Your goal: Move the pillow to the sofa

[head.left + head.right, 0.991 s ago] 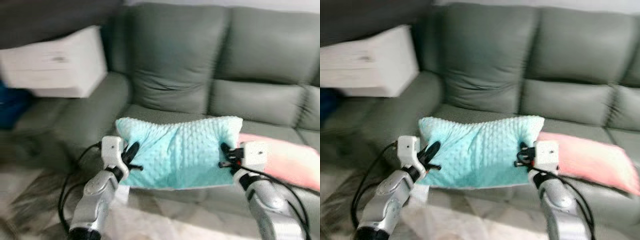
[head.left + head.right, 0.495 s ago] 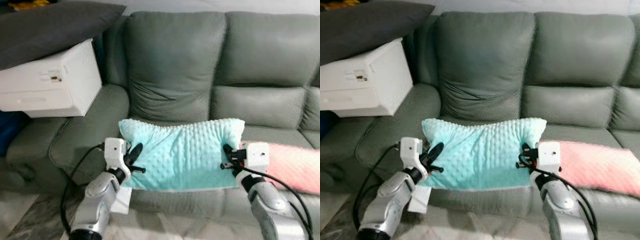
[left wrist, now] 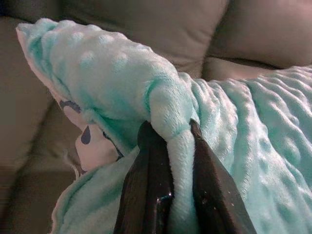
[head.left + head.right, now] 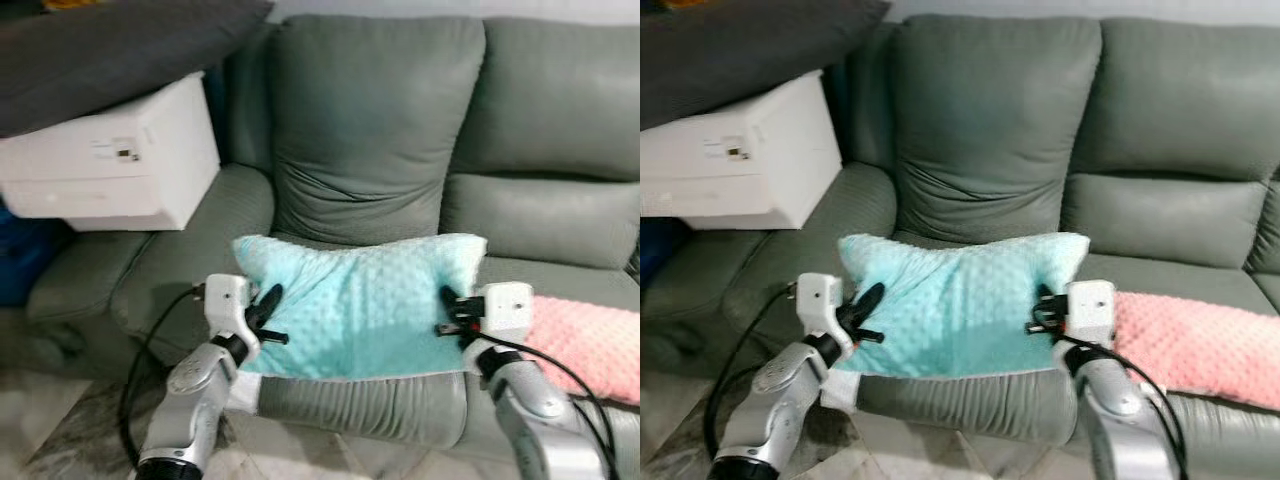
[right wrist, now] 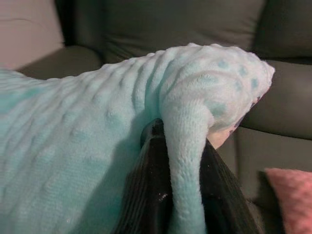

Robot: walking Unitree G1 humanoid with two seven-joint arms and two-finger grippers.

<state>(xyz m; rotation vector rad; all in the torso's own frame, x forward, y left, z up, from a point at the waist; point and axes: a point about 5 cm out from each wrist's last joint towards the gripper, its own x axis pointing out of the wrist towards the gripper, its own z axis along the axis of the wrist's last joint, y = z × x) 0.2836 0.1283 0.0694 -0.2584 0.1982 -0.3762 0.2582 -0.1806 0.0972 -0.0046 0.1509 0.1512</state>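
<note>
A mint-green dotted pillow (image 4: 360, 308) hangs between my two arms, just above the front of the grey sofa (image 4: 380, 130) seat. My left gripper (image 4: 266, 318) is shut on a fold of the pillow's left edge, and the fold (image 3: 173, 126) bulges out between its black fingers (image 3: 148, 180). On the pillow's right edge my right gripper (image 4: 448, 312) is shut the same way, pinching a fold (image 5: 187, 146) between its fingers (image 5: 151, 185).
A pink pillow (image 4: 590, 345) lies on the sofa seat to the right. A white box (image 4: 115, 165) sits on the sofa's left armrest with a dark cushion (image 4: 110, 45) on top. The sofa's front edge (image 4: 360, 405) is directly below the pillow.
The camera has come closer to the sofa and the blur has gone. The pillow now hangs over the seat's front edge; both grips are unchanged.
</note>
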